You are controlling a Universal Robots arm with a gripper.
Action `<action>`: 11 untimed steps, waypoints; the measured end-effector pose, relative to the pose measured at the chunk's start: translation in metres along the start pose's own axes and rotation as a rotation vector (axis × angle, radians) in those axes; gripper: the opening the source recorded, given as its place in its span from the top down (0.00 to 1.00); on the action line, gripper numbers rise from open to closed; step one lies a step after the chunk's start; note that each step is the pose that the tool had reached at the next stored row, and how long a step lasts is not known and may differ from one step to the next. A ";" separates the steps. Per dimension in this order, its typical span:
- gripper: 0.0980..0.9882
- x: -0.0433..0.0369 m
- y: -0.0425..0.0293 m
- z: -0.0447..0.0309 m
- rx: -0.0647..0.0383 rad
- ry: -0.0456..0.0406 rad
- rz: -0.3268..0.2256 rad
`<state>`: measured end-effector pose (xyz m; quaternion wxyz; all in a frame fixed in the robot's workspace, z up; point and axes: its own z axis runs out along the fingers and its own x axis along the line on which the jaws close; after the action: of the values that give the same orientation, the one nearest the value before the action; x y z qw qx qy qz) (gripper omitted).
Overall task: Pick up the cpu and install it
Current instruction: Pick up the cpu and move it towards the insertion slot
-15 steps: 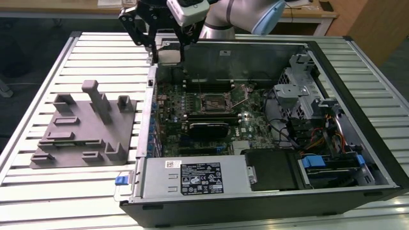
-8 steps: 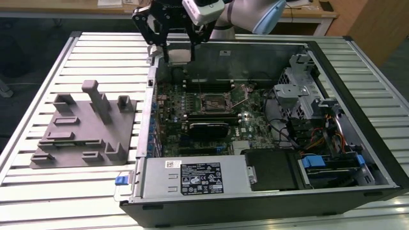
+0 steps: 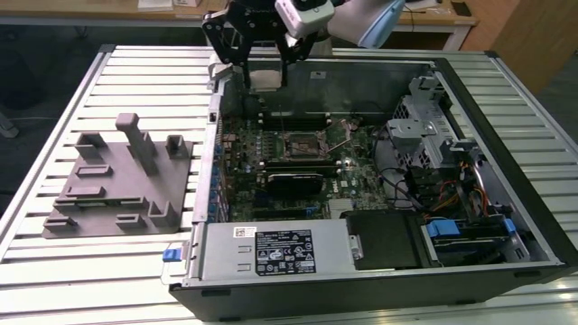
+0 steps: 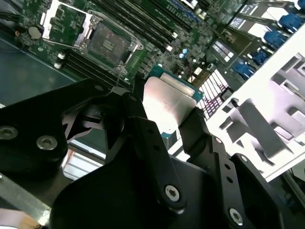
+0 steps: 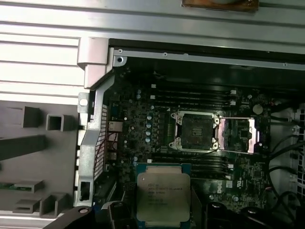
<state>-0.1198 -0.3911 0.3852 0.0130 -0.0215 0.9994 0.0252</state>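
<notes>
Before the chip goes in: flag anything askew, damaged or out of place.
Nothing stands out. The gripper holds the cpu by two opposite edges above the open case, and the socket lies uncovered, its retention frame swung open beside it.

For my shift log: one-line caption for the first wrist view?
Gripper holding the cpu over the motherboard, apart from its open, empty socket.

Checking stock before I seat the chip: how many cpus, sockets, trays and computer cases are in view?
cpu: 1, held in the gripper
socket: 1, open and empty
grey tray: 1
computer case: 1
Total: 4
</notes>
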 end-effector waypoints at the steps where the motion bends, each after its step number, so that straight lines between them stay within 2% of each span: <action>1: 0.50 -0.0019 0.0000 0.0010 0.000 0.0000 0.000; 11: 0.50 -0.0212 0.0002 0.0139 0.000 0.0000 0.000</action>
<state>-0.0983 -0.3893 0.3719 0.0130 -0.0214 0.9994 0.0252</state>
